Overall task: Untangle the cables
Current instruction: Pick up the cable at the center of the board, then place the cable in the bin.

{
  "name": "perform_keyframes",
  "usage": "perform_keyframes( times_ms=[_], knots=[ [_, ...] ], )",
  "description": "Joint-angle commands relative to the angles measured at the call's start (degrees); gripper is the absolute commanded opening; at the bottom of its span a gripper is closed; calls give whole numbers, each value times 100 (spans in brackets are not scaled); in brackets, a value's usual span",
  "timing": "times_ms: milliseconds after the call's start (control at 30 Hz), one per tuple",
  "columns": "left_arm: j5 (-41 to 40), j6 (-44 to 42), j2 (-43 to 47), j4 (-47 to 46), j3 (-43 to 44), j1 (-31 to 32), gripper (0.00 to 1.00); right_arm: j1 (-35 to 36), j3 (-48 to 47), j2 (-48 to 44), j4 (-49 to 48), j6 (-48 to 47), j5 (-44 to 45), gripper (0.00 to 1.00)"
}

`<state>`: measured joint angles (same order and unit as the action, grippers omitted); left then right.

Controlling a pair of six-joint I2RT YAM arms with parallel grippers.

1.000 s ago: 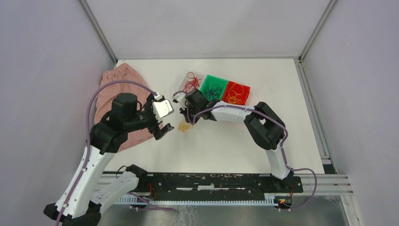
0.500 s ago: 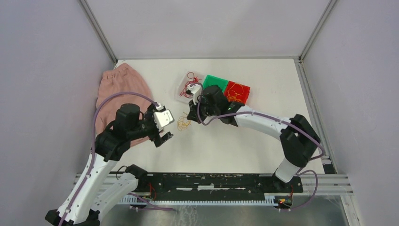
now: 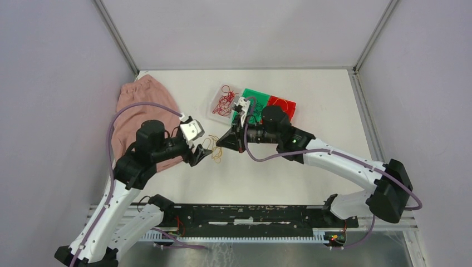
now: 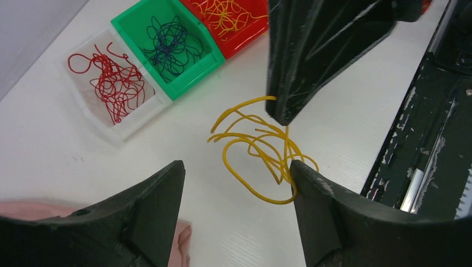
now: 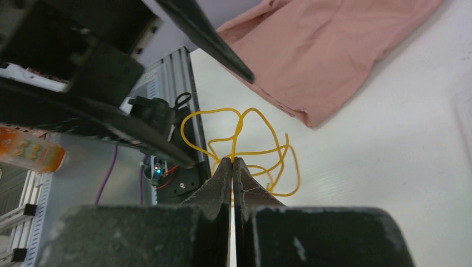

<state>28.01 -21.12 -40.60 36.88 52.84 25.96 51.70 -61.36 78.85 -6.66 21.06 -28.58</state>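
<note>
In the middle of the top view, between the two arms, a yellow tangle (image 3: 213, 149) sits over the white table (image 3: 311, 83), the only loose bundle in sight. At the upper left of the left wrist view three bins stand side by side. The clear tray (image 4: 128, 125) holds red cables (image 4: 111, 83), the green bin (image 4: 195, 78) dark cables (image 4: 170, 47), and the red bin (image 4: 245, 41) yellow-orange cables (image 4: 228, 11), so most of the sorting looks done. The right gripper (image 5: 232, 161) is pinched fully together on a strand at the tangle's top. The left gripper (image 4: 236, 167) stands wide apart astride the loops, gripping nothing; one finger may brush a loop, though that view leaves it unclear. What remains, I judge, is drawing these strands apart and binning them. A pink cloth (image 3: 139, 100) lies at the left of the frame
</note>
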Motion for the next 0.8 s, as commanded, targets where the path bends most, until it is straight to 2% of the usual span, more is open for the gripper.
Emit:
perform_keyframes(
  times_ms=[0,133,200,267,333,533,567,600,667,767],
  knots=[
    [101,398,-18,-318,-69,-26,70,100,204,-534,-412,271,-192,1],
    [248,282,-68,-139,-73,-28,62,111,369,-876,-367,397,-149,1],
    [248,296,-84,-159,-69,-22,52,110,371,-1013,-257,445,-127,1],
    [265,294,-93,-200,-48,-22,37,106,366,-1115,-196,512,-119,1],
    [247,268,-104,-191,-18,-23,28,110,350,-1203,-50,519,27,1],
    [-157,-76,-62,-98,-15,-25,26,-29,202,-1382,563,295,446,1],
    [-230,-118,-47,-78,-12,-23,27,-101,169,-1400,675,292,524,1],
    [-291,-167,-31,-53,-10,-28,34,-203,140,-1416,791,278,601,1],
    [-359,-203,4,1,7,-23,58,-526,103,-1421,977,265,760,0],
    [-382,-339,-31,208,101,-27,87,-1057,-94,-1355,1347,166,1103,0]
  ],
)
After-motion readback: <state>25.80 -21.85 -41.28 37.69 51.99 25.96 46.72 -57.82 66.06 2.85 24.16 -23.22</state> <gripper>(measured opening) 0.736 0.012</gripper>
